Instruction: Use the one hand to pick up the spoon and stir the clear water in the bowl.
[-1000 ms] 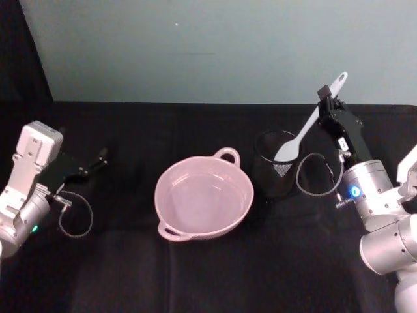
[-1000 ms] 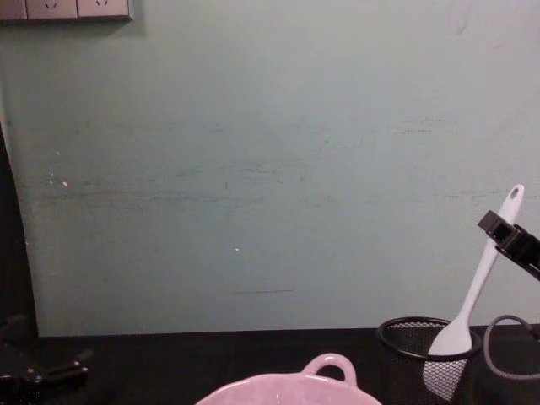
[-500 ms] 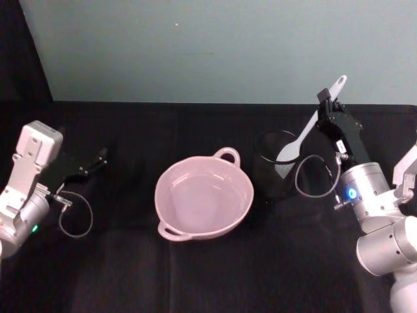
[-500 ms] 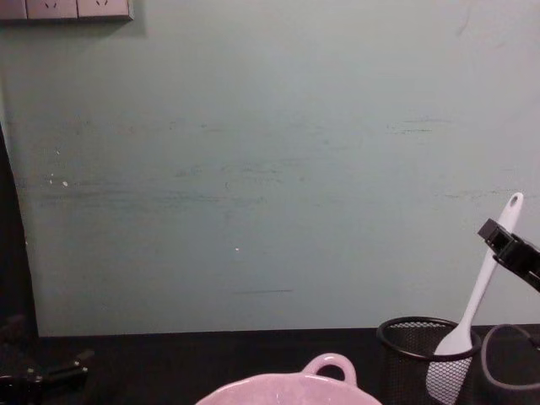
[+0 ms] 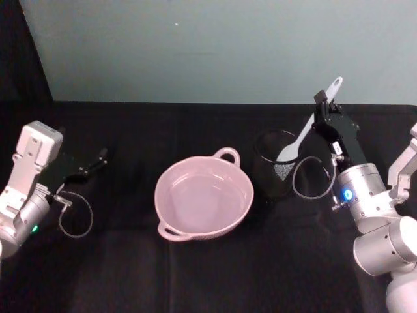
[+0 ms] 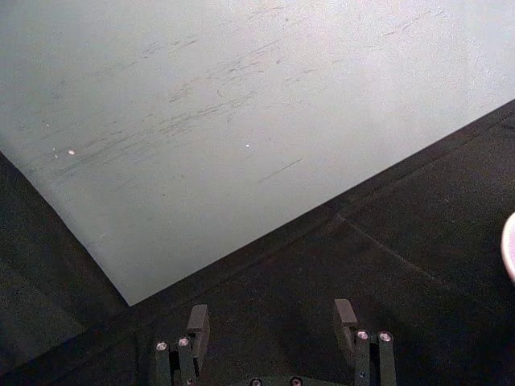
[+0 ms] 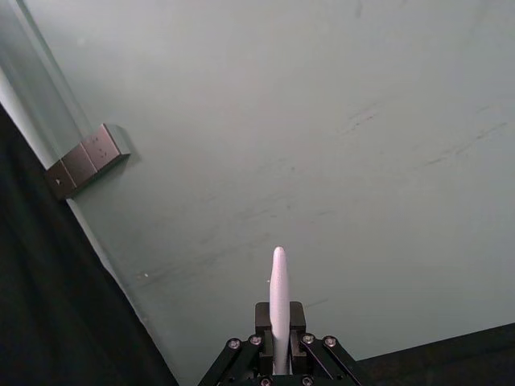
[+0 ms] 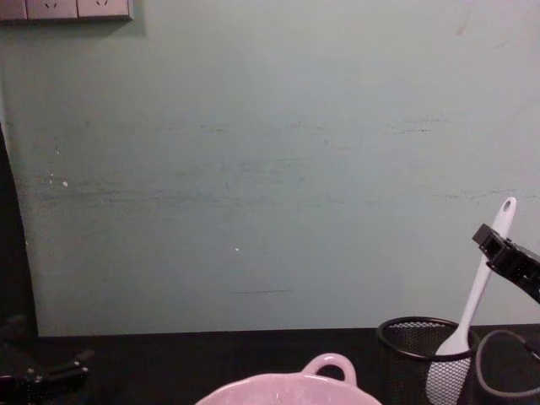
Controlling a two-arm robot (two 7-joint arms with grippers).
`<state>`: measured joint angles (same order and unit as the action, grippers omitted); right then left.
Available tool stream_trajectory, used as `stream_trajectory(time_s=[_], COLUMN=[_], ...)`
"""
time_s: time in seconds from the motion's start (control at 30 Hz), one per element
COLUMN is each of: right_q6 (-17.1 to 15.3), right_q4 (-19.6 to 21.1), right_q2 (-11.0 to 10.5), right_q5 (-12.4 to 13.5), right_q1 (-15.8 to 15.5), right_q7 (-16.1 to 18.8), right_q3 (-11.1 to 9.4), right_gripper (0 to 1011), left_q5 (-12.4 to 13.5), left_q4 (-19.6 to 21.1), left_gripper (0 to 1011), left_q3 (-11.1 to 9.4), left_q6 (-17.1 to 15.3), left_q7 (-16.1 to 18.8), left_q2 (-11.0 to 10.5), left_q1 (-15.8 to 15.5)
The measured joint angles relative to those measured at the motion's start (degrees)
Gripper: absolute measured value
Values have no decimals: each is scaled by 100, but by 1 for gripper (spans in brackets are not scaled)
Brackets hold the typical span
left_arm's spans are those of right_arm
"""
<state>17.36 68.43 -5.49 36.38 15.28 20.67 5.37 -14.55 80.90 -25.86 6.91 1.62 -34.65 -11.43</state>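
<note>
The white spoon [image 5: 307, 125] leans tilted, its blade down inside the black wire-mesh cup [image 5: 273, 171]. My right gripper [image 5: 320, 103] is shut on the spoon's handle near the top, with the tip sticking out past the fingers. In the chest view the spoon [image 8: 477, 294] rises from the cup [image 8: 407, 356] into the right gripper [image 8: 489, 242]. The right wrist view has the handle [image 7: 278, 291] clamped in the right gripper [image 7: 278, 315]. The pale pink bowl [image 5: 161, 195] holding clear water sits left of the cup, its loop handle [image 8: 330, 366] at the chest view's bottom.
My left gripper [image 5: 99, 158] rests open and idle at the table's far left, seen open in its wrist view [image 6: 271, 319] and low in the chest view [image 8: 59, 372]. A black cloth [image 5: 215, 274] covers the table; a pale green wall [image 8: 253, 169] stands behind.
The right gripper has moved slightly down and left with the spoon, so the blade sits deeper in the mesh cup. The left arm and the bowl have not moved.
</note>
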Motion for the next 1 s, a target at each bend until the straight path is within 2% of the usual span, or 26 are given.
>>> stream_trajectory(time_s=[0.57, 0.67, 0.77, 0.8, 0.9, 1.0], right_q6=[-58, -53, -50, -49, -47, -46], right_q4=[-68, -62, -60, -58, -56, -54], right_q2=[10, 9, 9, 9, 9, 9], right_q5=[-58, -56, -55, -54, -52, -50], right_q1=[55, 51, 50, 50, 49, 47], right_q7=[7, 8, 9, 10, 10, 10], right_q3=[-9, -7, -6, -6, -4, -4], right_gripper=[127, 198, 302, 364, 424, 540], left_q5=[0, 0, 0, 0, 0, 0], left_q4=[0, 0, 0, 0, 0, 0], left_gripper=[1011, 1011, 1011, 1011, 1011, 1011], left_q3=[0, 0, 0, 0, 0, 0], left_q6=[0, 0, 0, 0, 0, 0], left_q7=[0, 0, 0, 0, 0, 0], left_q2=[0, 0, 0, 0, 0, 0], left_q1=[0, 0, 0, 0, 0, 0])
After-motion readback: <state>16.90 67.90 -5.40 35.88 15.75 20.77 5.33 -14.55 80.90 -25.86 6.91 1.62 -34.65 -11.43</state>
